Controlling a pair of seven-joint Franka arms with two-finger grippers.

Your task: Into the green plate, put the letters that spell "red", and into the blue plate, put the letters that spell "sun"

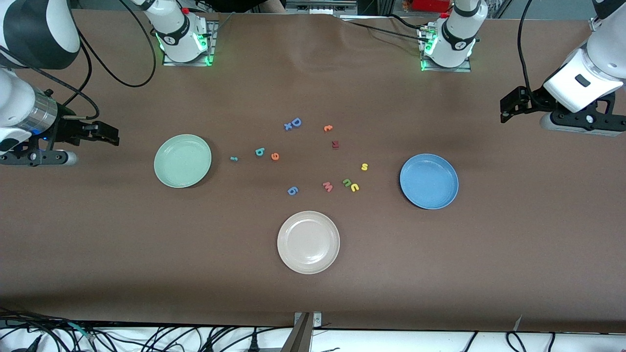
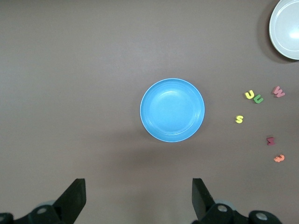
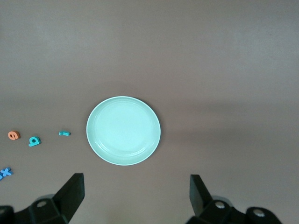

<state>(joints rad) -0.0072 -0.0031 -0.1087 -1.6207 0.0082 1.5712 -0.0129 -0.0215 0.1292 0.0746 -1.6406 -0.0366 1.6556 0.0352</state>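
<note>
We are in a robot lab: two white robot arms (image 1: pixel 178 34) bolted to a brown table (image 1: pixel 313 293), with black wires (image 1: pixel 146 337) hanging at its edge.

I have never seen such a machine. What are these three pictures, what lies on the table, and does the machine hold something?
These are two robot arms at a brown table. One picture looks down from a high camera facing them; the other two come from cameras on each wrist. The left gripper hangs above the table beside the blue plate, the right gripper beside the green plate. Both are open and hold nothing. Between the plates lie small foam letters; a white plate sits nearer the front camera. All plates are empty.
</note>
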